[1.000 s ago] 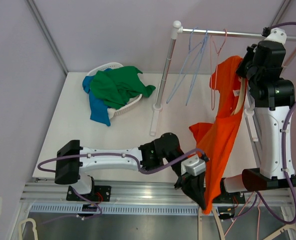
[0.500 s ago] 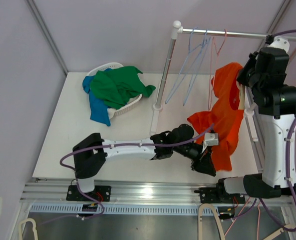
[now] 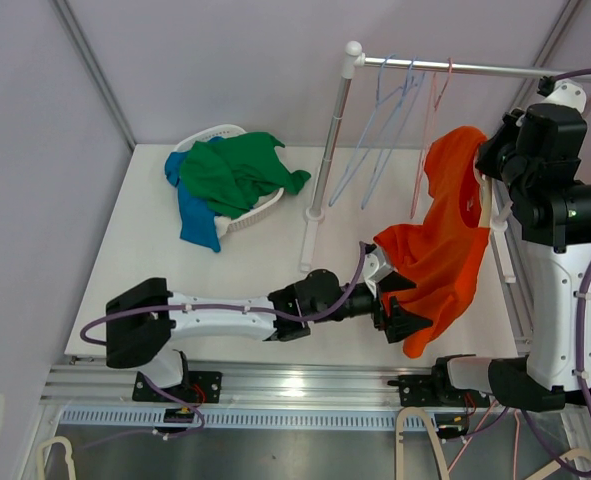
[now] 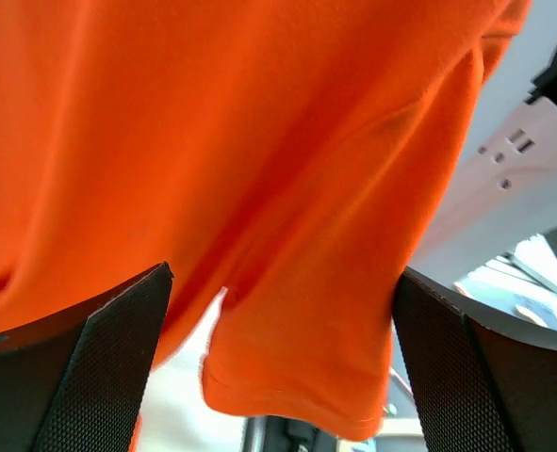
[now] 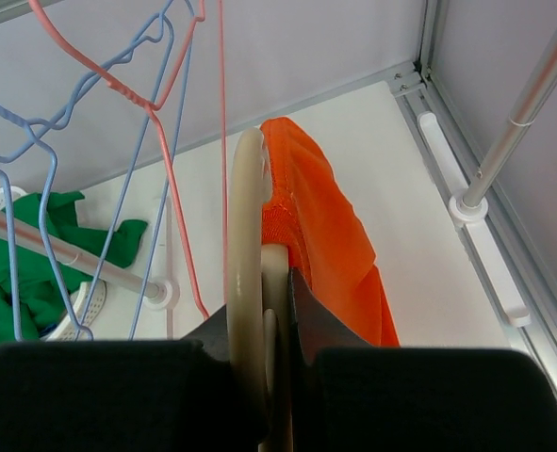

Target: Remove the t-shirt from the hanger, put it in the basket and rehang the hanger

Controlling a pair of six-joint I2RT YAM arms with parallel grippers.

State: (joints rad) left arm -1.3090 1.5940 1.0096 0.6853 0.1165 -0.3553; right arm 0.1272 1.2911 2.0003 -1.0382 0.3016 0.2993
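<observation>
One orange t-shirt (image 3: 445, 260), one cream hanger (image 5: 243, 235) pinched in right fingers (image 5: 318, 331), left fingers (image 4: 90, 377) spread apart

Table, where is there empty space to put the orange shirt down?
Best spot: the bare strip of table between the laundry basket and the left arm. A smaller patch lies between the rack post and the orange t-shirt. The right side is crowded by shirt, left pincer and right arm.

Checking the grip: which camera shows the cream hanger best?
Right wrist: the cream hanger runs up the centre, pinched in the right tool. Top external shows only a sliver; left wrist shows just the orange t-shirt.
</observation>
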